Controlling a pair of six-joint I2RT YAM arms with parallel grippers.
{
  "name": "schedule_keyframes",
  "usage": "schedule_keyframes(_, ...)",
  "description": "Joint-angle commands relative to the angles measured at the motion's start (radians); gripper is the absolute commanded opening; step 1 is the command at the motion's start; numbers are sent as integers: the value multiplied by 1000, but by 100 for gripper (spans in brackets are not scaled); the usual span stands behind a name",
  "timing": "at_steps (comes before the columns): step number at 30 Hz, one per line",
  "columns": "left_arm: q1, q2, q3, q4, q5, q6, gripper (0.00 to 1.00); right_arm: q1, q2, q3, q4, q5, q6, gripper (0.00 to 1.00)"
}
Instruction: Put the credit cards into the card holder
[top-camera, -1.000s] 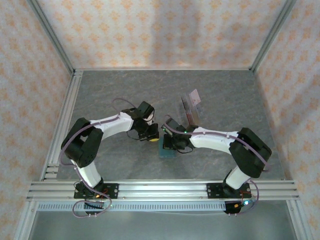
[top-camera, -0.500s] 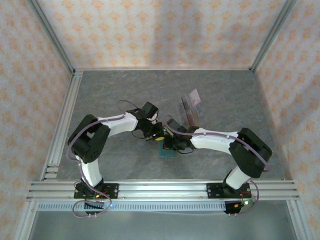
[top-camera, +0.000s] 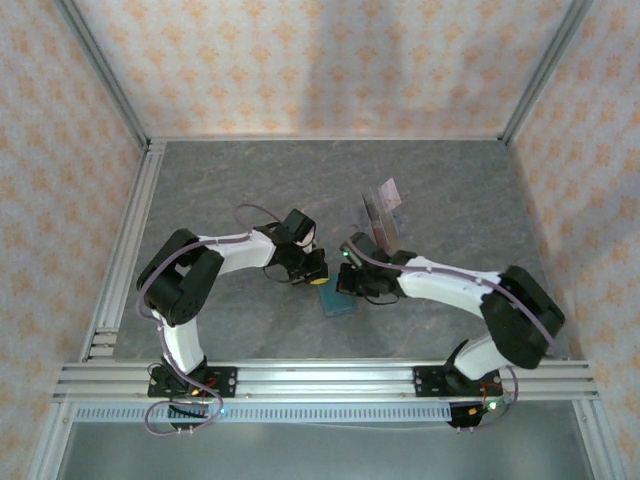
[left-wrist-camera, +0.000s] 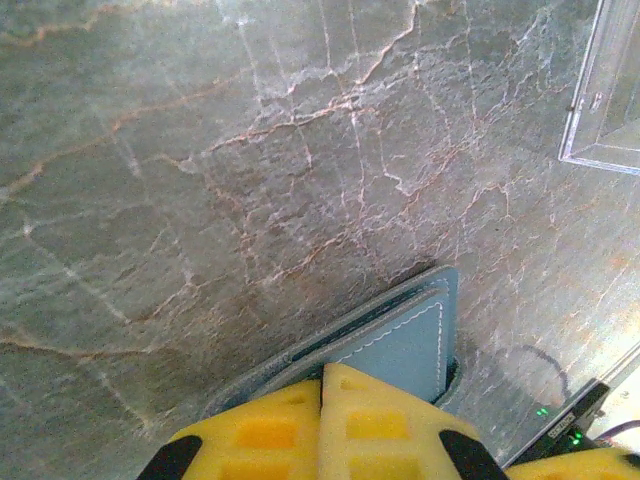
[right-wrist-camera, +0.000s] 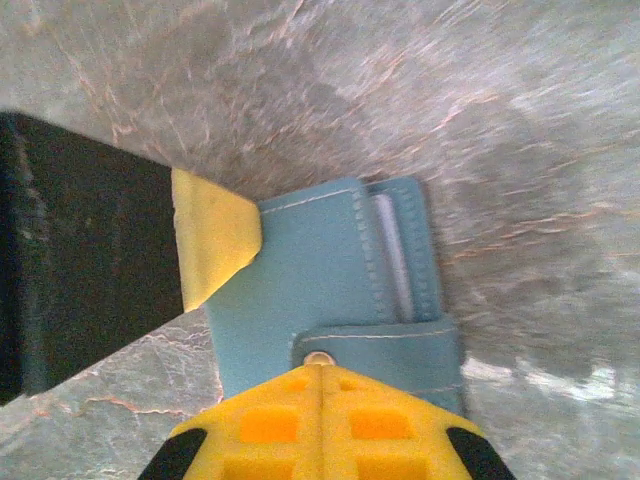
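The teal card holder (top-camera: 338, 303) lies closed on the grey table between both arms. My left gripper (top-camera: 316, 277) is shut, and its yellow tips (left-wrist-camera: 322, 375) rest on the holder's (left-wrist-camera: 405, 340) edge. My right gripper (top-camera: 350, 286) is also shut. Its tips (right-wrist-camera: 318, 372) sit at the stud of the holder's (right-wrist-camera: 310, 280) strap. The left gripper's yellow fingertip (right-wrist-camera: 212, 235) touches the holder's left corner. A pale strip (right-wrist-camera: 392, 255) shows in a pocket slot. The credit cards (top-camera: 391, 191) stand in a clear stand behind.
The clear slotted stand (top-camera: 381, 218) is just behind the right gripper, and its corner (left-wrist-camera: 608, 90) shows in the left wrist view. Aluminium rails (top-camera: 320, 378) run along the near edge and the left side. Patterned walls enclose the table.
My left arm has swung right, bringing its shut gripper onto the holder's left edge. The right arm's elbow has shifted right and its gripper sits slightly farther right.
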Motion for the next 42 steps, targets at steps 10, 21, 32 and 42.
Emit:
schedule_keyframes(10, -13, 58, -28, -172, -115, 80, 0, -11, -122, -83, -77, 68, 6, 0)
schedule_keyframes(21, -12, 90, -4, -192, -91, 98, 0, 91, 71, 126, -123, 103, -89, 37)
schedule_keyframes(32, -14, 129, 19, -214, -69, 125, 0, 141, 198, 204, -175, 198, -161, 46)
schedule_keyframes(42, -9, 148, 48, -248, -60, 155, 0, 207, 296, 215, -188, 350, -166, 38)
